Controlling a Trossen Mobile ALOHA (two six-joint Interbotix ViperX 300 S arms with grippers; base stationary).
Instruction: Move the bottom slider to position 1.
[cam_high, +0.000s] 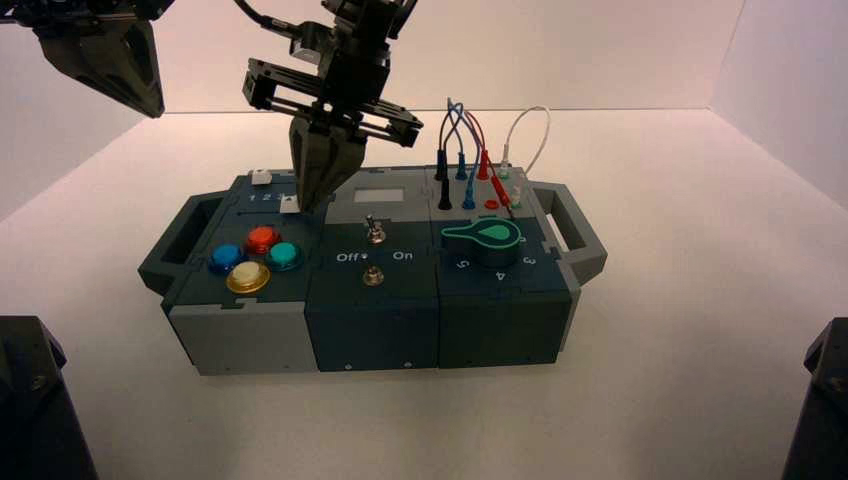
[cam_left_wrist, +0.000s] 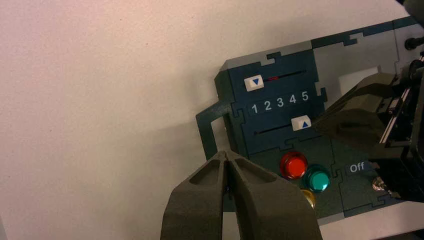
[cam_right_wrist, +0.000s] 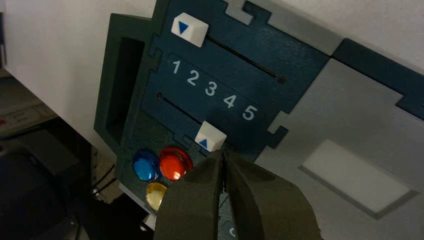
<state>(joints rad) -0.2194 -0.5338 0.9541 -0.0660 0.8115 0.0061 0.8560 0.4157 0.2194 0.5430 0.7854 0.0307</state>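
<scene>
Right gripper (cam_right_wrist: 223, 153) beside the bottom slider (cam_right_wrist: 210, 136), fingers together, slider by 4! Best played as a low, steady push from the 5 side, along the slot to 1 (cam_right_wrist: 176, 67). Left gripper (cam_left_wrist: 225, 154) hangs off the box's left, fingers together. Pale tabletop (cam_high: 700, 260), plain wall (cam_high: 600, 50) behind.

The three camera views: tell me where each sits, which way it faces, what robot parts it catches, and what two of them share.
High view: above and behind the arms, facing down at the box; both grippers show, left and right.
Left wrist view: on the left arm, looking down past its own gripper at the box's slider panel; the right gripper shows beyond.
Right wrist view: on the right arm, looking down past its own gripper at that panel.
Both wrist views share the bottom slider and the digits 1 to 5.
</scene>
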